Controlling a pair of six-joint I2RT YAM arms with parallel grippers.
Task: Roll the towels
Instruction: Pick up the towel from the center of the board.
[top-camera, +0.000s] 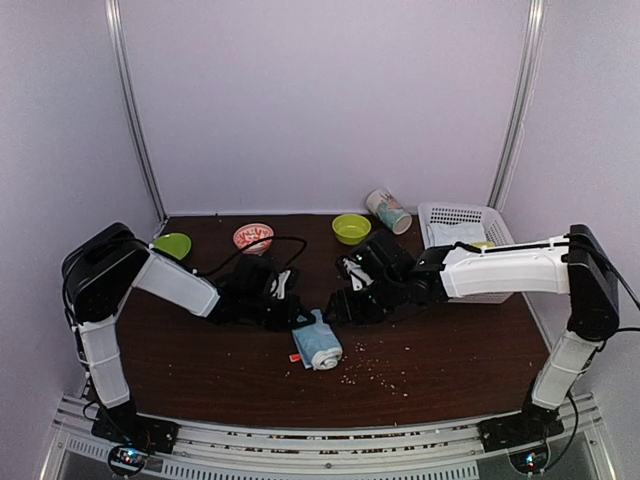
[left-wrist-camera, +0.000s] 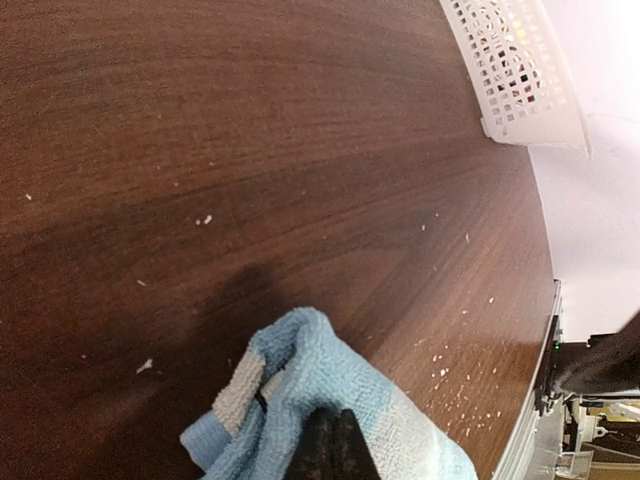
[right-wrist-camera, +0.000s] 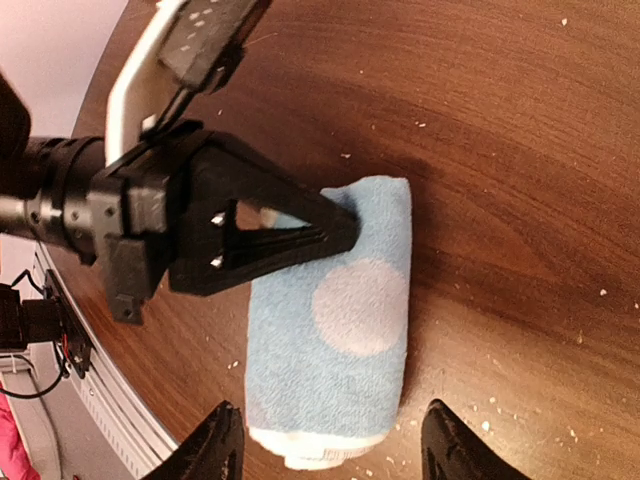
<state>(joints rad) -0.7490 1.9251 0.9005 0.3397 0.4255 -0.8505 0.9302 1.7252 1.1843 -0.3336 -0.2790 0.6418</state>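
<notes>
Looking down from overhead, I see the rolled light blue cloth towel (top-camera: 322, 346) lying on the dark brown wooden table (top-camera: 460, 365), well apart from the white slotted plastic basket (top-camera: 462, 232), off its near-left corner. The left gripper (top-camera: 299, 318) and right gripper (top-camera: 336, 308) crowd the roll's far end.

My left wrist view shows fingers (left-wrist-camera: 333, 450) pressed together on bunched blue cloth. I cannot tell whether any is pinched.

My right wrist view shows that gripper's fingers (right-wrist-camera: 450, 445) spread wide, straddling the roll's white-hemmed end.
</notes>
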